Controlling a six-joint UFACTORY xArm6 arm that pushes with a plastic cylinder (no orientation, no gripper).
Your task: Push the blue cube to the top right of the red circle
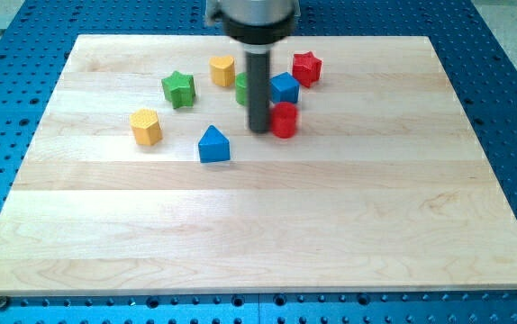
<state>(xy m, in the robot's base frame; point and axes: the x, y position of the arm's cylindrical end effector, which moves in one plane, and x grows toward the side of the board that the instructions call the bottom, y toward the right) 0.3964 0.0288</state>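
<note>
The blue cube (285,87) sits near the view's top centre, just above the red circle (284,120) and touching or nearly touching it. My tip (258,129) rests on the board right at the red circle's left side, below and left of the blue cube. The rod hides most of a green block (241,88) to the left of the blue cube.
A red star (306,67) lies up and right of the blue cube. A yellow block (222,70) and a green star (178,89) lie to the left. A yellow hexagon (146,127) and a blue triangle (213,144) lie lower left. The wooden board (258,225) has blue perforated table around it.
</note>
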